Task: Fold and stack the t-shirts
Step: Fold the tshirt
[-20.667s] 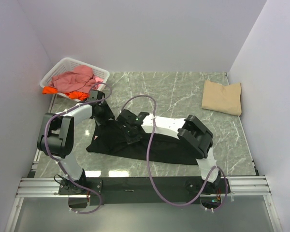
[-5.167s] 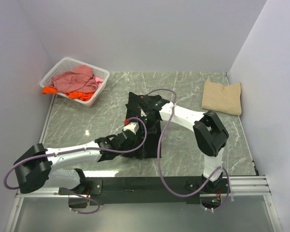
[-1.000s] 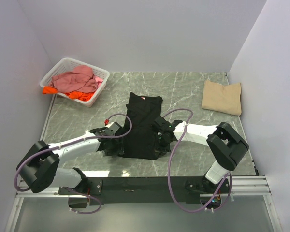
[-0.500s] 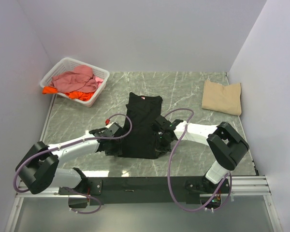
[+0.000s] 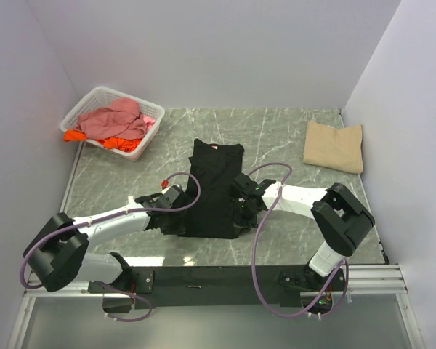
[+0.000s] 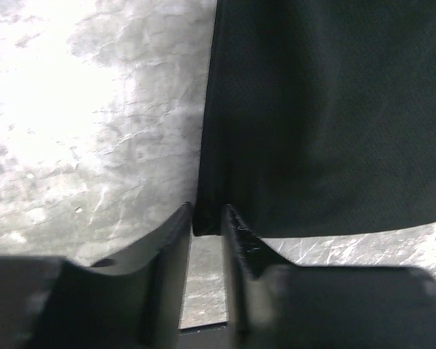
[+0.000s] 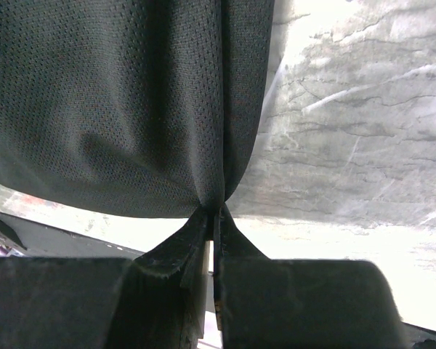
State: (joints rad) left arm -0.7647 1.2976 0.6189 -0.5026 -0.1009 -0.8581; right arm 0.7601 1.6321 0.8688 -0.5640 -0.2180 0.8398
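Observation:
A black t-shirt [image 5: 215,182] lies folded into a long narrow strip at the table's middle, collar at the far end with a small label [image 5: 215,147]. My left gripper [image 5: 179,220] is at its near left corner, closing on that corner [image 6: 207,214]; the cloth [image 6: 327,109] lies flat. My right gripper [image 5: 240,211] is at the near right edge, shut on a pinched fold [image 7: 213,214] of the black cloth [image 7: 116,94]. A folded tan t-shirt [image 5: 333,146] lies at the far right. A pink shirt [image 5: 116,120] and an orange one [image 5: 123,142] lie in the basket.
The white lattice basket [image 5: 93,100] stands at the far left corner against the wall. Grey walls close in the table on the left, back and right. The marble table [image 5: 276,131] shows between the black shirt and the tan one.
In the last moment my left gripper has crept slightly right onto the shirt's near left corner. The right gripper and the shirt have hardly moved in that time.

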